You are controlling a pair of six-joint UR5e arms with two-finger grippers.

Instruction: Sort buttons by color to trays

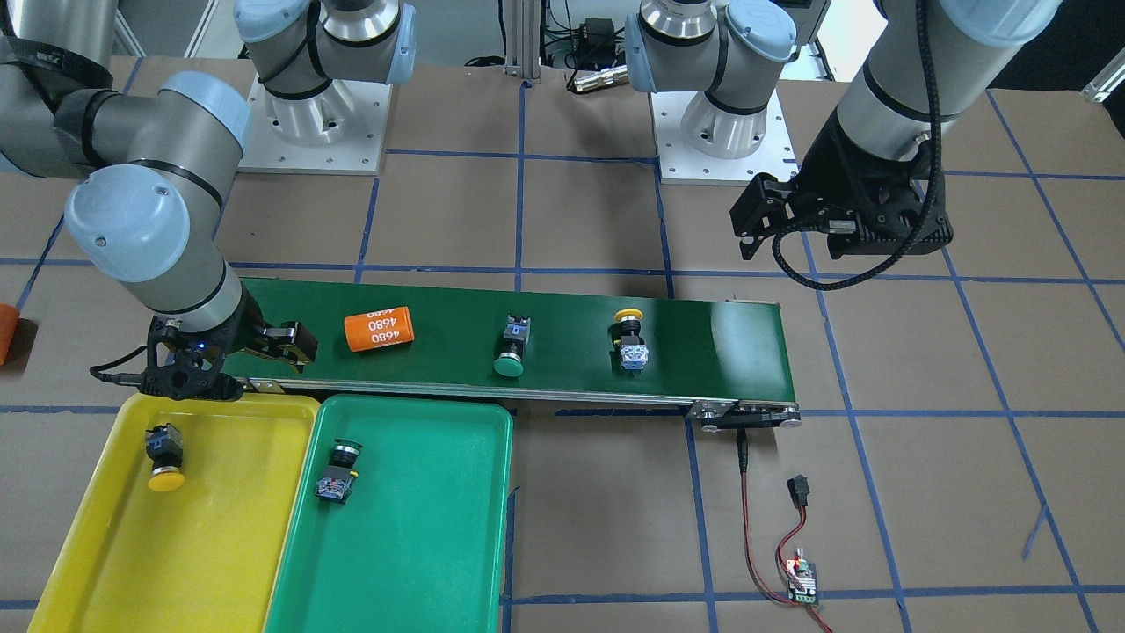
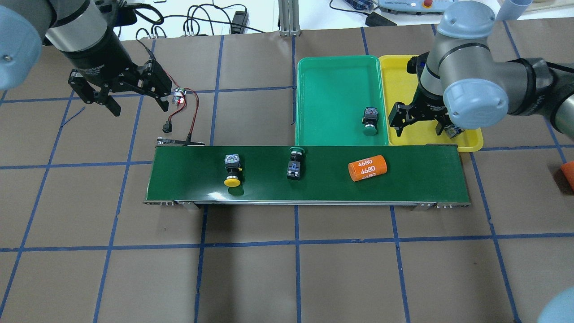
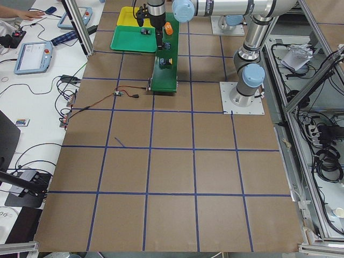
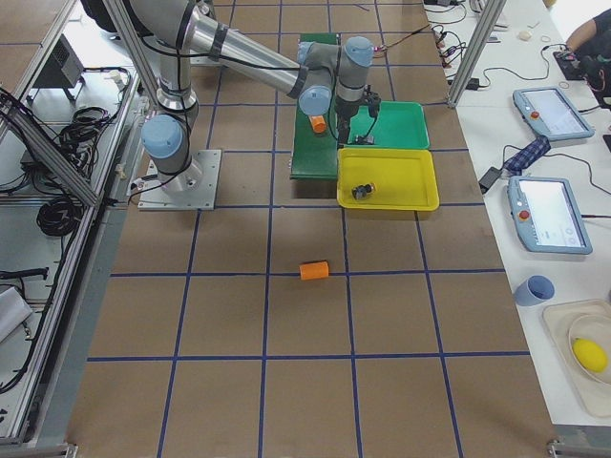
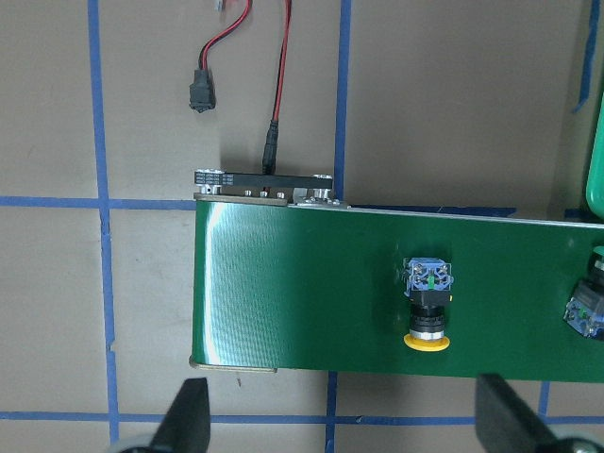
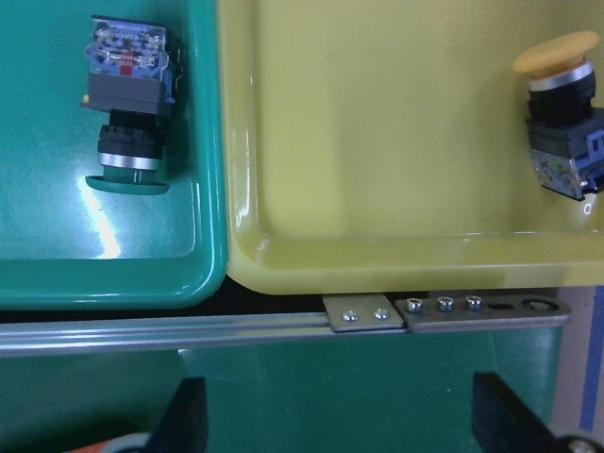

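Note:
One yellow button (image 1: 629,338) (image 2: 232,169) (image 5: 427,307) and one green button (image 1: 511,347) (image 2: 294,163) lie on the belt. Another yellow button (image 1: 164,457) (image 6: 562,113) lies in the yellow tray (image 1: 105,563) (image 2: 399,67). Another green button (image 1: 338,470) (image 2: 370,121) (image 6: 127,104) lies in the green tray (image 1: 413,545) (image 2: 336,89). My right gripper (image 2: 421,128) (image 6: 344,425) is open and empty, above the yellow tray's edge next to the belt. My left gripper (image 2: 138,105) (image 5: 344,429) is open and empty, raised off the belt's other end.
The dark green conveyor belt (image 2: 188,179) runs across the table. An orange cylinder marked 4680 (image 1: 380,329) (image 2: 367,168) lies on it near the trays. A second orange cylinder (image 2: 568,172) lies on the table beyond the right arm. A small circuit board with wires (image 1: 802,580) sits beside the belt's end.

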